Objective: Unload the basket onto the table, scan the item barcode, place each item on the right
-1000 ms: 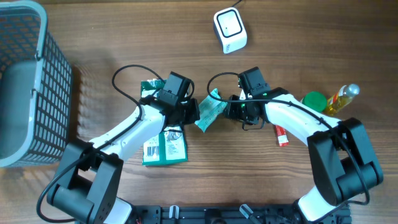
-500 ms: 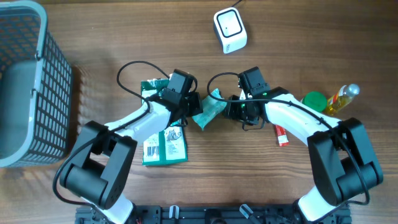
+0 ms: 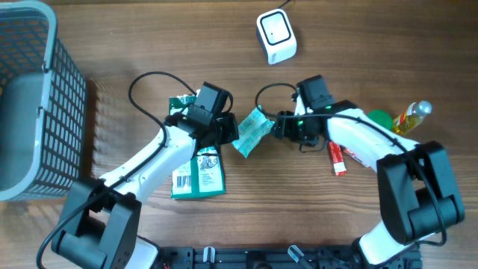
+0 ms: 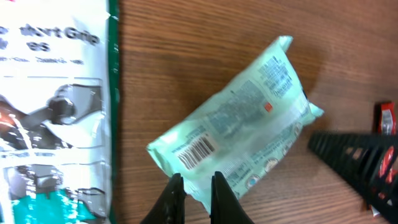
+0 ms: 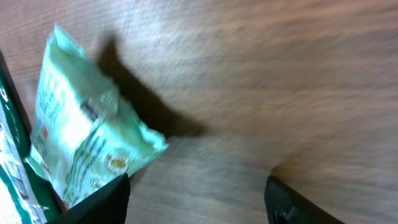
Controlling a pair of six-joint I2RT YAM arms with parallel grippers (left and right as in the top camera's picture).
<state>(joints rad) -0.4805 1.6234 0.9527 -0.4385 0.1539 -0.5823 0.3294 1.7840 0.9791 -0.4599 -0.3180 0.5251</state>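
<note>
Pale green soft plastic packet (image 3: 252,132) sits between the two arms, the left gripper (image 4: 194,183) clamped on its lower seam, while the right gripper (image 5: 196,183) stands beside it with jaws apart, not touching. The step in hand appears to be a handover to the right gripper. The right gripper must next take hold of the packet, the white rounded scanner (image 3: 276,36) still well apart.
</note>
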